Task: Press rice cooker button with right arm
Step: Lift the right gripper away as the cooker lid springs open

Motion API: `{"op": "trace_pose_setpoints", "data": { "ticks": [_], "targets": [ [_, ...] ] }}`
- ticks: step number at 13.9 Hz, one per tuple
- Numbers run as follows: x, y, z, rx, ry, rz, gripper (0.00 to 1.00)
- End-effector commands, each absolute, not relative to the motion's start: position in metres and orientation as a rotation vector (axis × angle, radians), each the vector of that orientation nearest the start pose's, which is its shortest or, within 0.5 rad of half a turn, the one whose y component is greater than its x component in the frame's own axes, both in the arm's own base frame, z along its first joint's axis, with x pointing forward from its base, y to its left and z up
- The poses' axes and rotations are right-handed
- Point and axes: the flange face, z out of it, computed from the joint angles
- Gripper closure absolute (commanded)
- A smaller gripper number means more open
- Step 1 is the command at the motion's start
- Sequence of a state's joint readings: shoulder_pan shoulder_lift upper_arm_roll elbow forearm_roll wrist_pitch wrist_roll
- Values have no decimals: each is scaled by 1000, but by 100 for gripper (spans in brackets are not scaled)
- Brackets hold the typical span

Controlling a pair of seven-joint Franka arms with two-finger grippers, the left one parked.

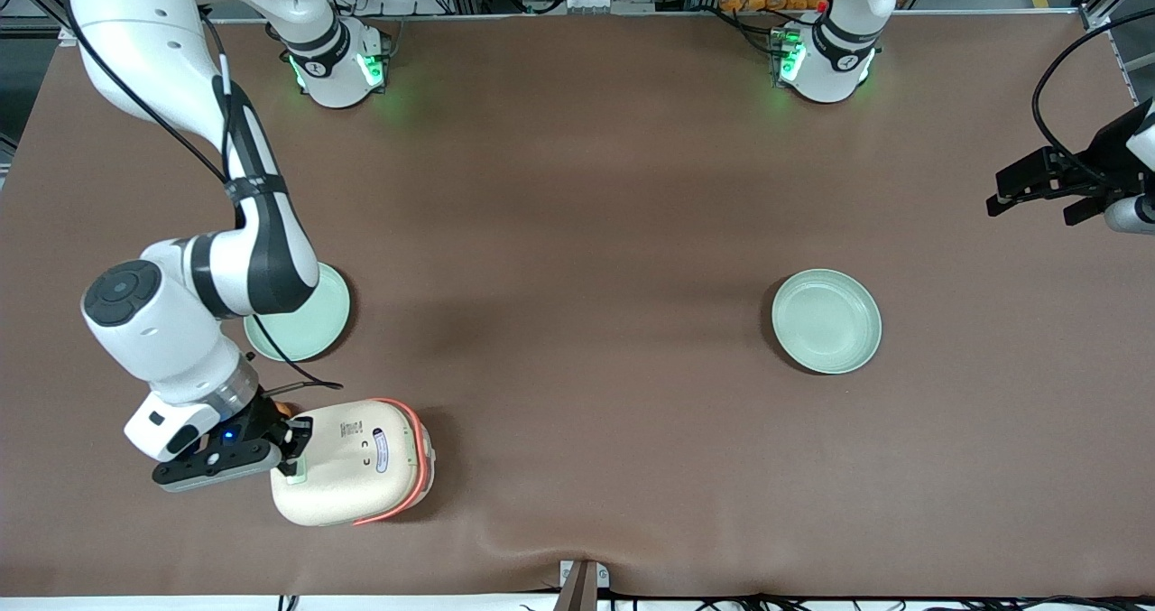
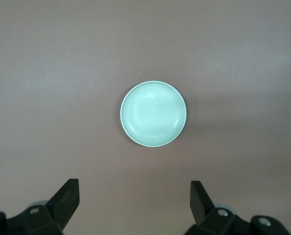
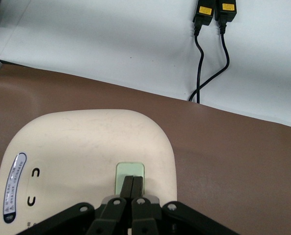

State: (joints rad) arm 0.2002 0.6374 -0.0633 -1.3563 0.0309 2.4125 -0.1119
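Where the brown counter point(image 1: 577, 232) runs toward the working arm's end, the rice cooker point(image 1: 356, 462) sits close to the edge nearest the front camera, its cream lid facing up and its coral-red rim band glowing along the side at about three o'clock in the front view. The right arm point(image 1: 198, 259) bends down over it, and the claw point(image 1: 293, 467) rests at the cooker's nine o'clock edge. Seen from the wrist camera, the claw point(image 3: 132, 188) has its two fingers pressed together with no gap between them, and their tips sit on the button point(image 3: 130, 175), a pale greenish pad set into the lid. A small printed oval label point(image 3: 13, 188) lies elsewhere on the lid, well apart from the button.

A pale green plate point(image 1: 311, 318) lies at about twelve o'clock from the cooker, partly under the arm's elbow. A second green plate point(image 1: 826, 320) sits toward the parked arm's end of the counter, well apart from everything else.
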Motion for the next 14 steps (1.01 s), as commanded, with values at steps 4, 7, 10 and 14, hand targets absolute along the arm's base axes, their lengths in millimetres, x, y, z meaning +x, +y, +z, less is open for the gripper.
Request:
{"op": "trace_pose_setpoints", "data": {
  "ticks": [4, 7, 10, 14],
  "targets": [
    [737, 115, 436, -3053, -398, -580, 77],
    [732, 116, 455, -3051, -401, -584, 37],
    [730, 114, 468, -3043, -395, -607, 0],
    [715, 113, 500, -3046, -395, -561, 0]
  ]
}}
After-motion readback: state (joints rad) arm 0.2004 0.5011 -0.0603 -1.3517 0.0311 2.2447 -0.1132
